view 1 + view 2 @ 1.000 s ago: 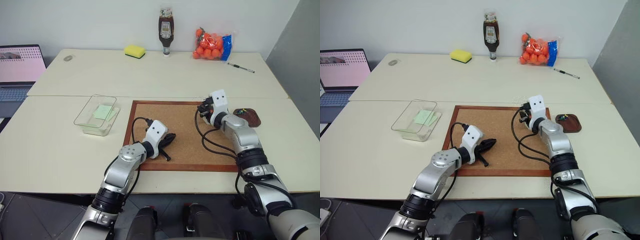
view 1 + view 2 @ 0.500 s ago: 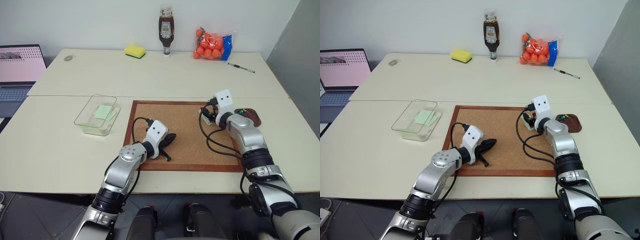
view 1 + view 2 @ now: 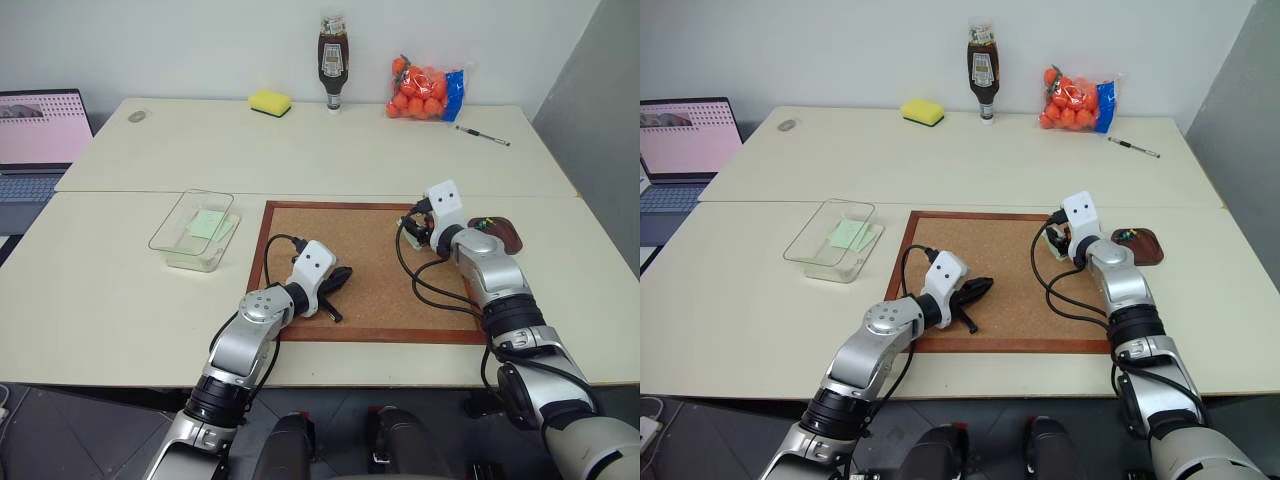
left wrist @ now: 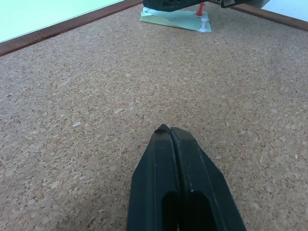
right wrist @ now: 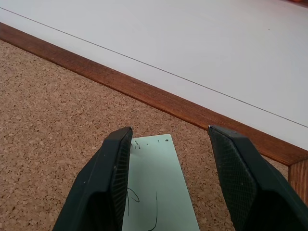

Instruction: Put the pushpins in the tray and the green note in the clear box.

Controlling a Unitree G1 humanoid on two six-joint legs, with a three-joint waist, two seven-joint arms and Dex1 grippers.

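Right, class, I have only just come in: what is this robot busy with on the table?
The right gripper hangs open over a green note lying on the cork board near its far right corner. A red pushpin and a white one stand at that note. The left gripper rests shut on the cork. The clear box already holds pale green paper, and the tray holds some pins.
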